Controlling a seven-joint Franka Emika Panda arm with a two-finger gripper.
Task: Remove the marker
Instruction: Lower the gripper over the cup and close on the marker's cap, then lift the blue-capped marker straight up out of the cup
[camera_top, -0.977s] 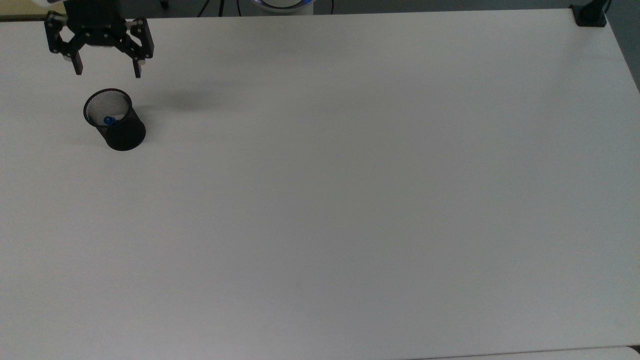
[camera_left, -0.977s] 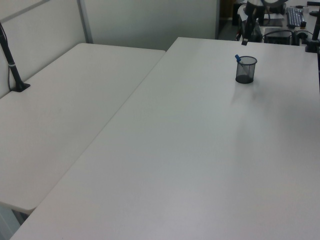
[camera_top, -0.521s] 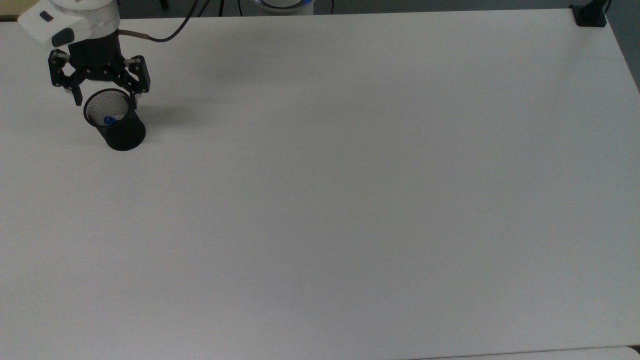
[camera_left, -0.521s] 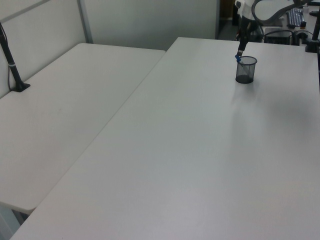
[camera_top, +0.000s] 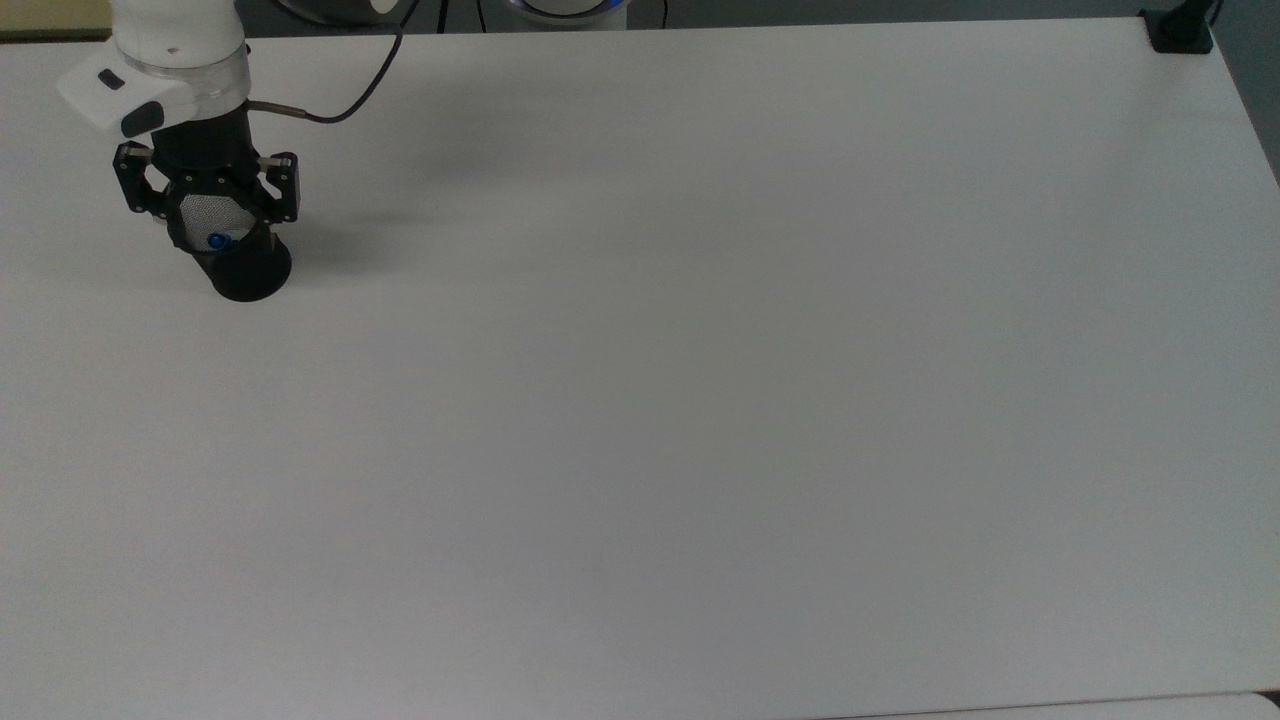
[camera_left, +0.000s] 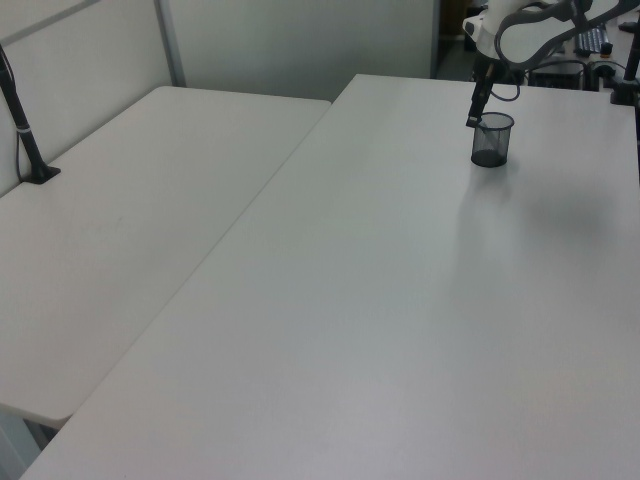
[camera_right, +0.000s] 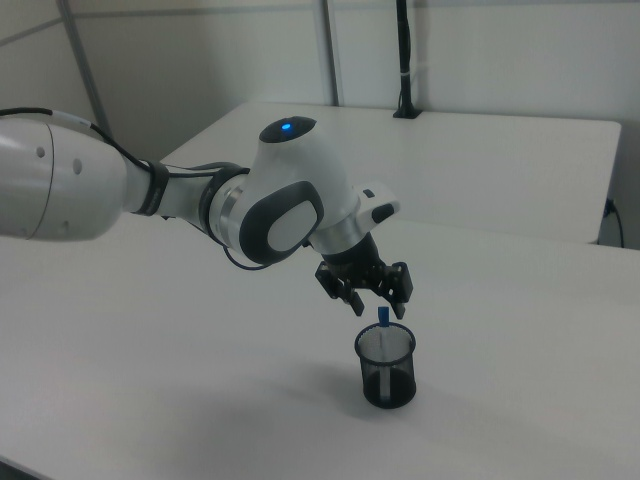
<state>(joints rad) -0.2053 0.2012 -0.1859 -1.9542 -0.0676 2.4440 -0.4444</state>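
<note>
Presently the marker (camera_right: 382, 318) stands upright in the mesh cup (camera_right: 386, 368), its blue tip poking above the rim, directly beneath the claw (camera_right: 378, 303). The claw's fingers are spread wide, straddling the tip, gripping nothing. In the top view the marker's blue end (camera_top: 216, 241) shows inside the cup (camera_top: 240, 270). The cup sits on a plain white table (camera_top: 700, 350); a second white table (camera_left: 130, 220) adjoins.

Marker (camera_right: 382, 318) upright in cup (camera_right: 386, 372); cup on table (camera_top: 700, 400), top view's far left; gripper (camera_right: 377, 304) directly above.
</note>
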